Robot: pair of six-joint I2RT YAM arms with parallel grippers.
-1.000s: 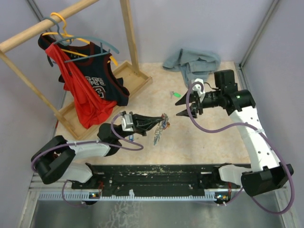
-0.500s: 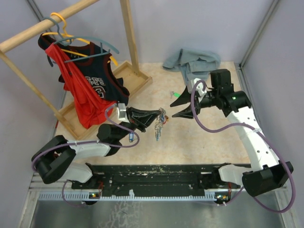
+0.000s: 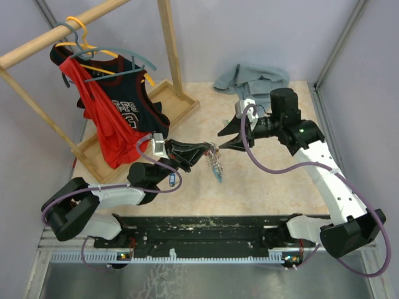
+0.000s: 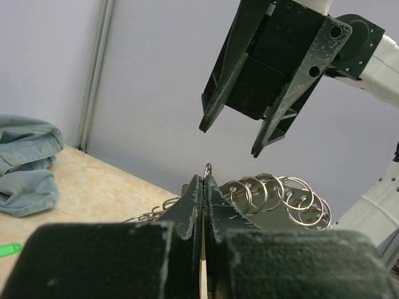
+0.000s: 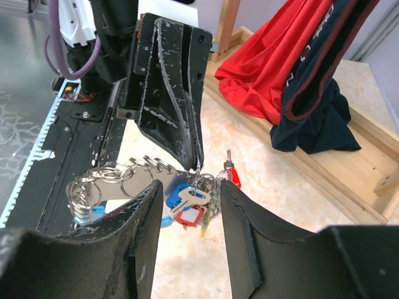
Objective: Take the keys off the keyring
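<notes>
Left gripper (image 3: 204,150) is clamped fully shut on the keyring (image 5: 144,163), pinching only a sliver of wire at its very tips and holding the bunch up above the middle of the desk (image 3: 274,180). Below it the keys (image 3: 217,169) dangle loose, with blue and red tags among them.

Right gripper (image 4: 229,140) hangs just beside the bunch on its right-edge side, jaws part open and empty, aimed at the rings.

The main risk is the thin pinch. A tug from the right arm could drag the wire out of the left tips and drop everything on the desk. The part-open jaws could also close on several keys or a tag at once. The two sets of fingers are close enough to knock together.
</notes>
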